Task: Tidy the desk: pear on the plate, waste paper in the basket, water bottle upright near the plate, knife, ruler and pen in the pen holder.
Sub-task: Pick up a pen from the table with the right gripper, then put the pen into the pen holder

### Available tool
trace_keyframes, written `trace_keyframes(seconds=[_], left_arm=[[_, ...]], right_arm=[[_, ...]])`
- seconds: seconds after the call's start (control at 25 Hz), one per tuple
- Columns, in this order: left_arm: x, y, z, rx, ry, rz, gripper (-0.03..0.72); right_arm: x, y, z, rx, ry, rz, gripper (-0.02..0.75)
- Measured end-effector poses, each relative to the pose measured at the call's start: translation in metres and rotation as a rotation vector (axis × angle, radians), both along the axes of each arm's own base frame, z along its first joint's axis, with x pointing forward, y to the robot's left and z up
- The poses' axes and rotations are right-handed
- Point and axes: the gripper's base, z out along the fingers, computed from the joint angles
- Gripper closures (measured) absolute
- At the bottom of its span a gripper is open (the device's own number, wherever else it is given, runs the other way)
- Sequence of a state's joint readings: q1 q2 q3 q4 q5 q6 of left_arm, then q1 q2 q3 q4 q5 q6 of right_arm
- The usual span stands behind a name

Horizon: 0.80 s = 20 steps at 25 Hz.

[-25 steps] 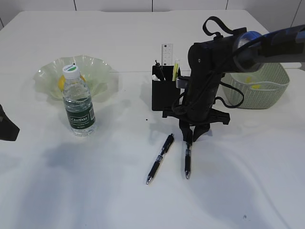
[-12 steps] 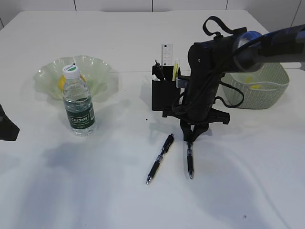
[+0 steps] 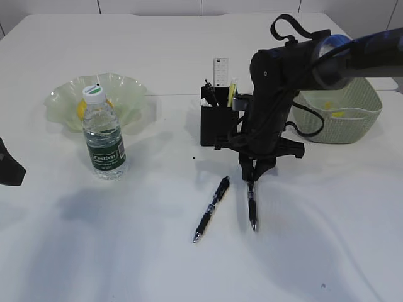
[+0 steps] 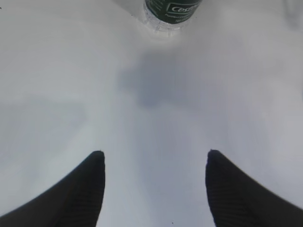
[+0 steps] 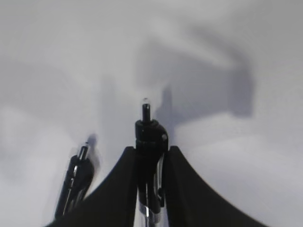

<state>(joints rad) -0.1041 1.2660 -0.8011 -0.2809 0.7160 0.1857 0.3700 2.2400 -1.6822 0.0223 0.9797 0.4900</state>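
Note:
My right gripper point(image 3: 251, 182) is shut on the upper end of a black pen point(image 3: 252, 211); the pen hangs tilted with its tip at the table. In the right wrist view the pen point(image 5: 150, 142) sits clamped between the two fingers. A second black pen point(image 3: 211, 209) lies flat to its left and also shows in the right wrist view point(image 5: 75, 182). The black pen holder point(image 3: 217, 119) holds a ruler point(image 3: 221, 72) and other items. The water bottle point(image 3: 104, 135) stands upright by the green plate point(image 3: 129, 94). My left gripper point(image 4: 154, 158) is open and empty over bare table.
A pale green basket point(image 3: 349, 116) stands at the right behind my right arm. The bottle's base point(image 4: 170, 14) shows at the top of the left wrist view. The left arm's dark tip point(image 3: 9, 167) sits at the left edge.
My right gripper has risen slightly with the pen's upper end in it. The pen's tip has slid a little to the right on the table. The left arm has not moved.

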Motion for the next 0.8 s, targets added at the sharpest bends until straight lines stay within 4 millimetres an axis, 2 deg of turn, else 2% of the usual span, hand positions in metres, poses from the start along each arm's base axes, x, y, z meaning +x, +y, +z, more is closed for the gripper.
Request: trace_keyframes(seconds=[0.36, 0.56, 0.8], left_arm=[[0.0, 0.0, 0.0, 0.0, 0.0, 0.0, 0.214], [0.0, 0.0, 0.0, 0.0, 0.0, 0.0, 0.214], [0.0, 0.0, 0.0, 0.0, 0.0, 0.0, 0.214]], right_arm=[[-0.003, -0.004, 0.045, -0.006, -0.103, 0.053, 0.618], [-0.007, -0.009, 0.083, -0.01, -0.203, 0.072, 0.618], [-0.009, -0.013, 0.134, 0.015, -0.43, 0.092, 0.619]])
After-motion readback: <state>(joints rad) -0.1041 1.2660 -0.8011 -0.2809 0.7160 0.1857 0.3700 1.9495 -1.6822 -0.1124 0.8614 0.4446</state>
